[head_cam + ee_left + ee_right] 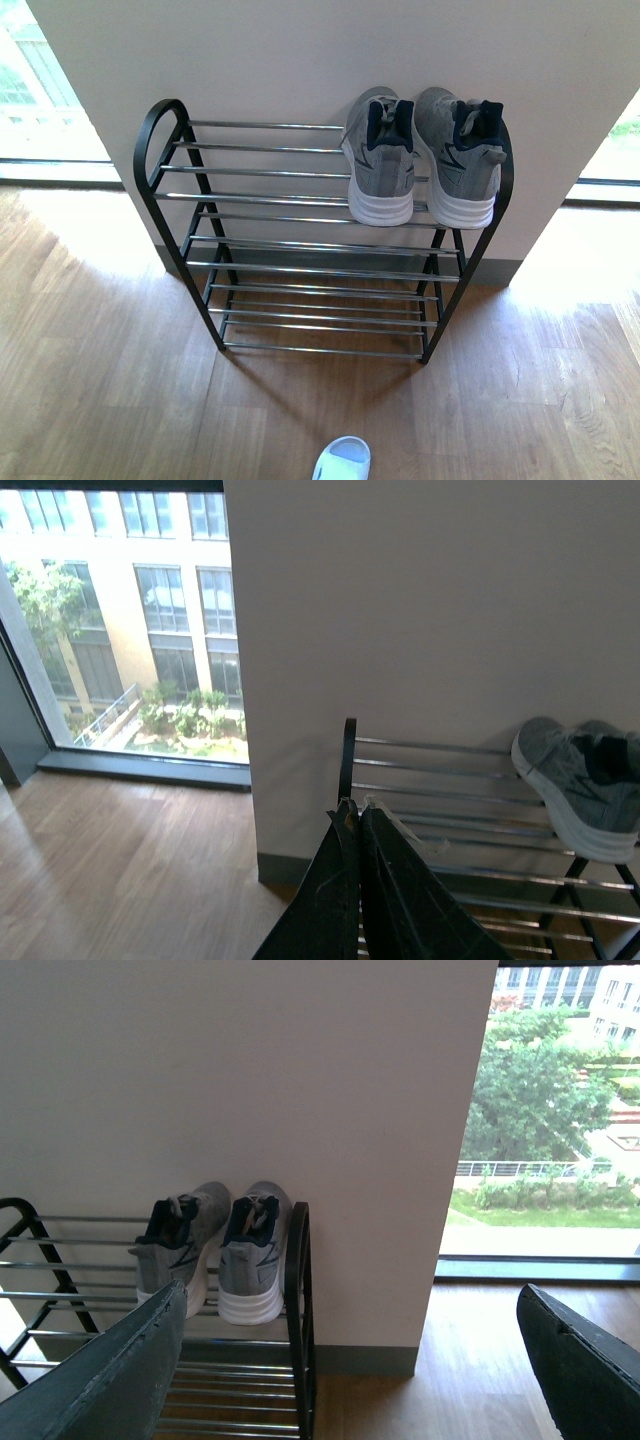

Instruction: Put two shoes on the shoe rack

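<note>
- Grey sneakers sit on the top shelf of the shoe rack, upper right of the front frame.
- Heels face the camera and toes tip up against the wall. Probably leaned that way so the soles bridge the thin rods and don't slide off.
- Look: grey knit uppers, white soles, dark collars, pair side by side.
- One pale slide lies on the wood floor at bottom centre. It's cut off by the frame edge and well apart from the rack; likely the next pick.
- Left gripper: fingers pressed together, holding nothing.
- Right gripper: spread wide, nothing between, pointed at the sneakers' end of the rack.
</note>
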`<action>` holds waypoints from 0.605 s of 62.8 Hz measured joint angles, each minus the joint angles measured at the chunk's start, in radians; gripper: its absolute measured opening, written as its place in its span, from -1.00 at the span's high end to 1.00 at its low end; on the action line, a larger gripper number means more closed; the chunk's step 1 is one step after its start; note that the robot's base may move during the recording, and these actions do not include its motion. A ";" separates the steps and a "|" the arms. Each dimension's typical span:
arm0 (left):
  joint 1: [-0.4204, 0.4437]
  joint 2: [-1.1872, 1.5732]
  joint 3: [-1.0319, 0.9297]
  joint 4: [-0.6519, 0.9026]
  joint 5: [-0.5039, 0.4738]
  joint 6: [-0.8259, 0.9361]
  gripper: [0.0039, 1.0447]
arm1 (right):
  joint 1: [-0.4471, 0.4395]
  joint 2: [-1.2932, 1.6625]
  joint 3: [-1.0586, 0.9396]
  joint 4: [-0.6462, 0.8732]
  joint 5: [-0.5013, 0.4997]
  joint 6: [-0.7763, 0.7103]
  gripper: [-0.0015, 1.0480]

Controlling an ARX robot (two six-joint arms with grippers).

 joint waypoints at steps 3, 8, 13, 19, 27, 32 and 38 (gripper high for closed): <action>0.000 -0.002 0.000 -0.002 0.000 0.000 0.98 | 0.000 0.000 0.000 0.000 0.000 0.000 -0.82; 0.001 -0.003 0.000 -0.007 0.000 0.000 0.98 | 0.000 0.000 0.000 0.000 0.000 0.000 -0.82; 0.001 -0.005 0.000 -0.007 0.000 0.000 0.98 | 0.000 -0.001 0.000 0.000 0.000 0.000 -0.82; 0.001 -0.005 0.000 -0.007 0.000 0.000 0.94 | 0.000 -0.001 0.000 0.000 0.000 0.000 -0.82; 0.001 -0.005 0.000 -0.007 0.000 0.000 0.53 | 0.000 -0.001 0.000 0.000 0.000 0.000 -0.82; 0.001 -0.005 0.000 -0.007 0.000 0.000 0.25 | 0.000 0.000 0.000 0.000 0.000 0.000 -0.82; 0.001 -0.005 0.000 -0.007 0.000 0.000 -0.05 | 0.000 -0.001 0.000 0.000 0.000 0.000 -0.82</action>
